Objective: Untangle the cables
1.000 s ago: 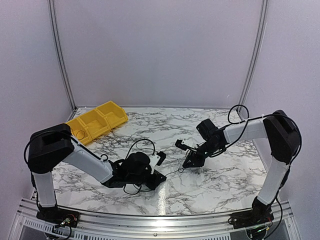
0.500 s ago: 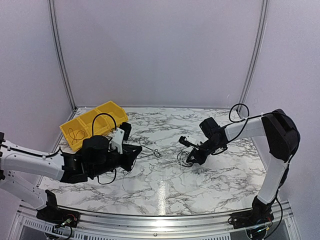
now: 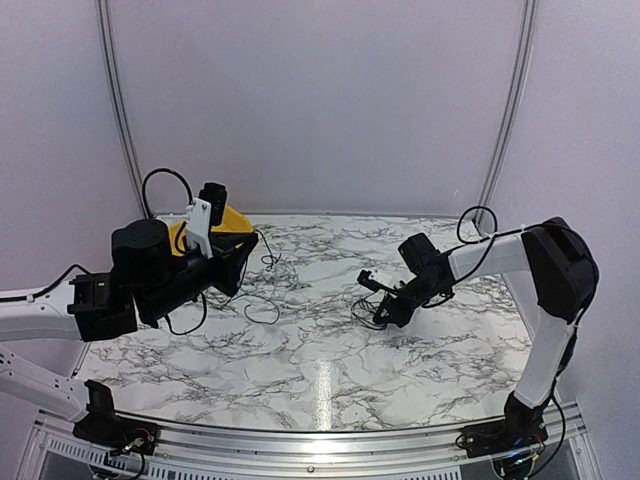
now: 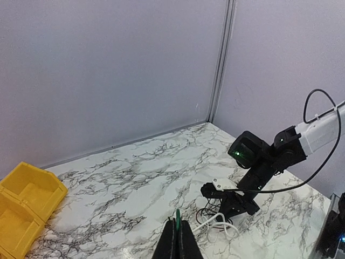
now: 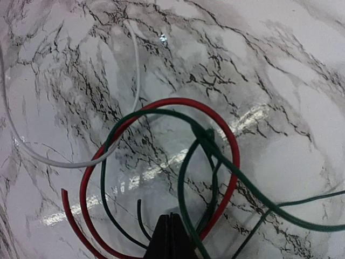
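The cables (image 3: 366, 318) lie as a small tangle of thin loops on the marble table, under my right gripper (image 3: 381, 308). In the right wrist view my right gripper (image 5: 171, 217) is shut, its tips inside loops of red wire and green wire, with a loop of white wire (image 5: 64, 162) beyond them to the left; no wire shows between the tips. My left gripper (image 3: 242, 263) is raised at the left and shut on a thin green wire (image 4: 177, 215). That wire (image 3: 263, 311) hangs down from it in loose loops. The left wrist view shows the tangle (image 4: 215, 221) far ahead.
A yellow bin (image 3: 238, 220) stands at the table's back left, mostly hidden behind my left arm; it also shows in the left wrist view (image 4: 27, 197). Grey walls close off the back and sides. Thick black cables loop off both arms.
My left arm has risen and swung back left toward the bin, pulling a thin wire away from the tangle. My right gripper has stayed over the bundle, shifting slightly.
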